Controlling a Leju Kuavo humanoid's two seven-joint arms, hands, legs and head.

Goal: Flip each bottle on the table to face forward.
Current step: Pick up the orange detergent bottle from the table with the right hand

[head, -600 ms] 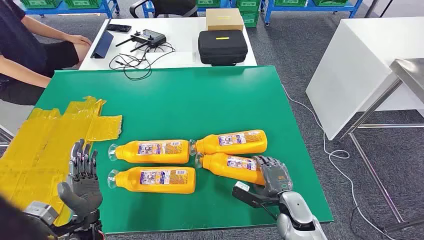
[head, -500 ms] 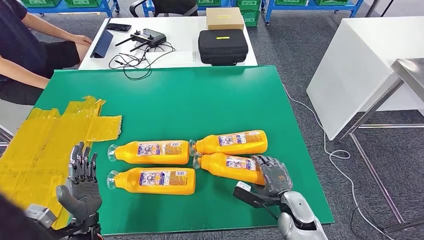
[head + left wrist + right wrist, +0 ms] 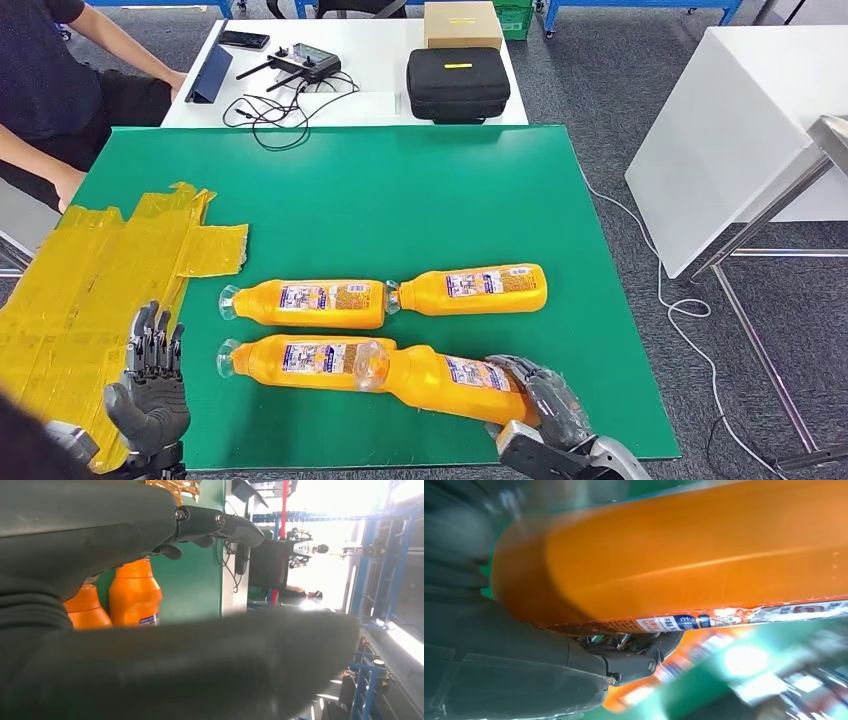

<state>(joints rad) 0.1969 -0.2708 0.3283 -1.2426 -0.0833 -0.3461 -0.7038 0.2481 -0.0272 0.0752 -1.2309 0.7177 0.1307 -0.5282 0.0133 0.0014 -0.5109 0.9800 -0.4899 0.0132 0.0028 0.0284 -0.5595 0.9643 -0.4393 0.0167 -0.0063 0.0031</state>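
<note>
Orange plastic fills my right hand, whose fingers are wrapped round the base end of one bottle near the green table's front edge, its clear cap overlapping the neighbouring bottle. My left hand is upright at the front left corner, fingers straight, apart and holding nothing. Four smooth, labelled bottles lie in all, two in the row behind, beside crinkled yellow tape.

R hand low at near edge, fingers wrapped round a bottle. L hand raised, upright, fingers apart, empty.
</note>
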